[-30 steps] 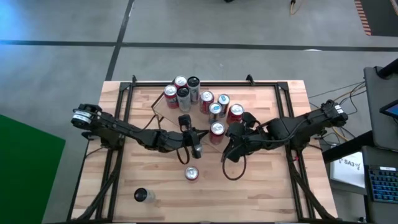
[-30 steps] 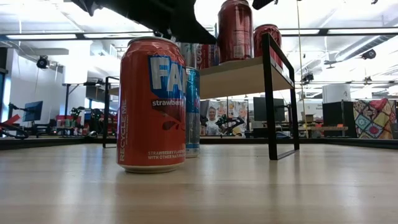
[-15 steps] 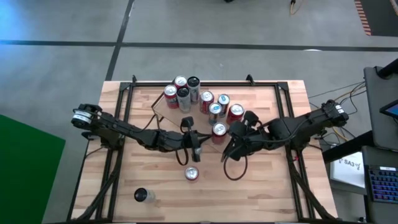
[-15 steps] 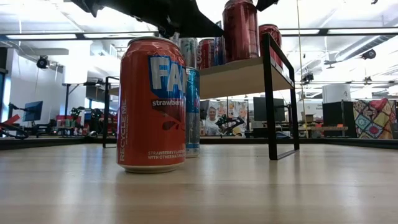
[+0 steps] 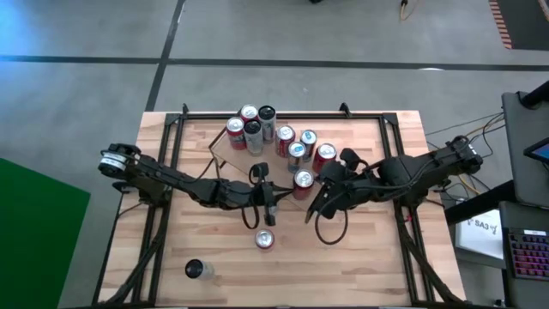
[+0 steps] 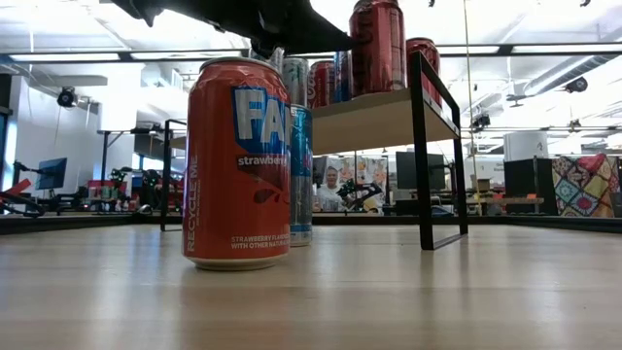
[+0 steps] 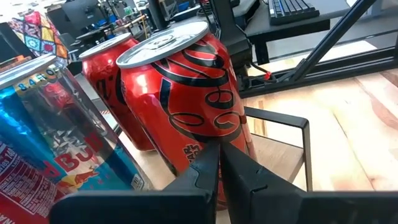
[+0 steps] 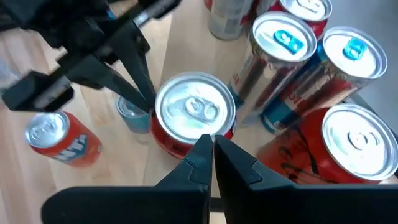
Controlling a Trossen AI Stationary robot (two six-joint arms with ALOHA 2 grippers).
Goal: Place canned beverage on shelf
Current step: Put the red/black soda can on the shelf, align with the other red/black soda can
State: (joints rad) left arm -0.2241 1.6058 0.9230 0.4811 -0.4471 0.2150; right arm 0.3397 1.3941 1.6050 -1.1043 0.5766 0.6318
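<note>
So the shelf (image 5: 274,146) sits at the far middle of the table (image 5: 377,257), already crowded with cans; the red can (image 5: 301,179) at its near right edge is the one both arms are fussing around. Looks like it's standing upright on the plank, just beside a blue-and-silver can (image 7: 43,137). Still down on the table are an orange can (image 5: 264,239), nearer the front, and a slim can (image 8: 132,114) just behind it, so those are probably next. A full can should be fairly heavy for its size, stiff in the wall but smooth and slippery, and it tips easily, so I'd grab one around the middle of the body from the side, not by the rim. The left gripper (image 5: 273,208) hangs just left of the red can with fingers pressed together, holding nothing. The right gripper (image 5: 316,211) is just right of it, fingers together too, empty. A dark-topped can (image 5: 196,270) sits at the near left, well apart from everything.
</note>
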